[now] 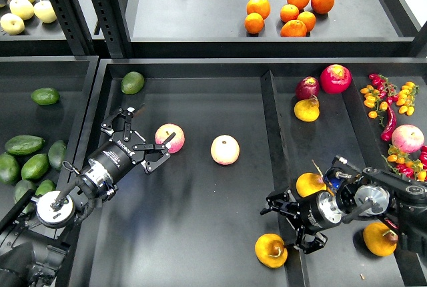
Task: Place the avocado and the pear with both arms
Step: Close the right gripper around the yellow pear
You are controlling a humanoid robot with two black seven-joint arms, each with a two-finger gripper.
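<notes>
Nearest, the right tool (288, 228) stands spread and empty just beside the pear (271, 250) on the dark tray (200, 247). Farther back, the left tool (148, 141) is splayed wide beside an apple (171, 137), gripping nothing. The avocado (24, 145) lies in the back left corner of the middle tray.

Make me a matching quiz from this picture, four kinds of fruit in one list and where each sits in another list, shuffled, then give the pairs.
Things:
1. oranges
2. two apples
3. avocado pile
4. pear by the right gripper

Places:
A. far left bin
B. bottom of the view, on the divider edge
C. middle tray, near the left gripper
D. upper shelf at the back

Pairs: 1-D, 2-C, 3-A, 4-B
</notes>
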